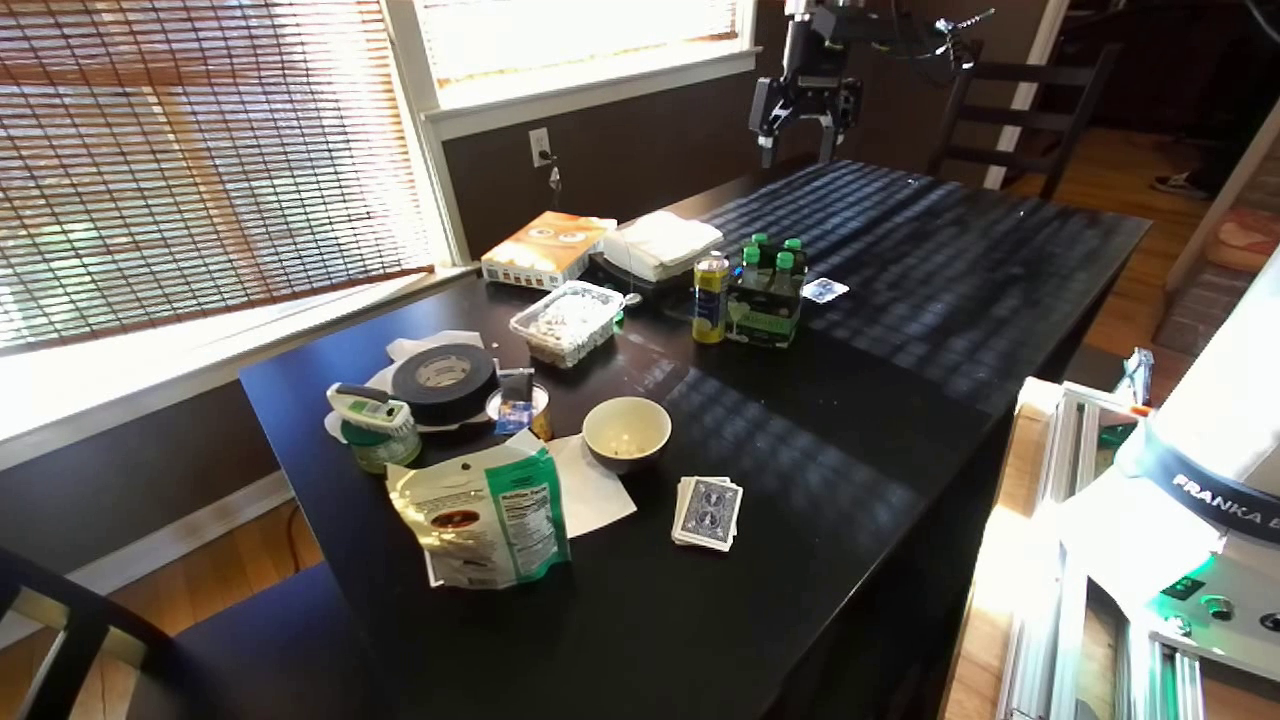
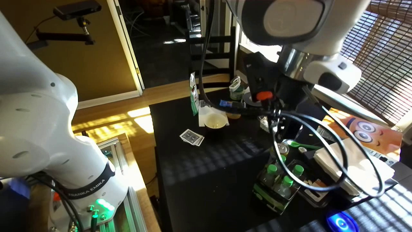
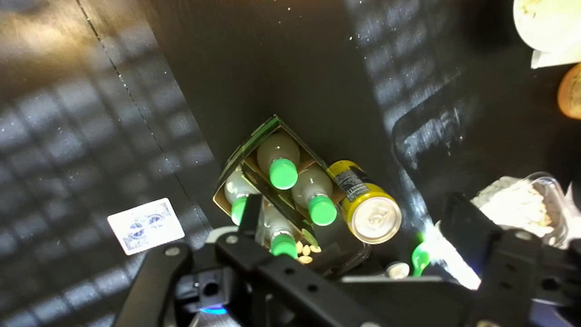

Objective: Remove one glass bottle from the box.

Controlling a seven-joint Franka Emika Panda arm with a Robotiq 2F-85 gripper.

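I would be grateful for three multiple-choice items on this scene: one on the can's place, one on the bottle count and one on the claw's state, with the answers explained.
1. Where is the can relative to the box?
A) Inside it
B) Beside it
C) On top of it

2. How many green-capped bottles are in the box?
A) Four
B) Two
C) Six

3. How does the claw stand?
A) Clamped on a bottle
B) Closed, holding nothing
C) Spread apart, holding nothing

Answers:
1: B, as the wrist view shows it standing outside, next to the box.
2: A, as the wrist view shows four from above.
3: C, as in an exterior view its jaws are apart with nothing between them.
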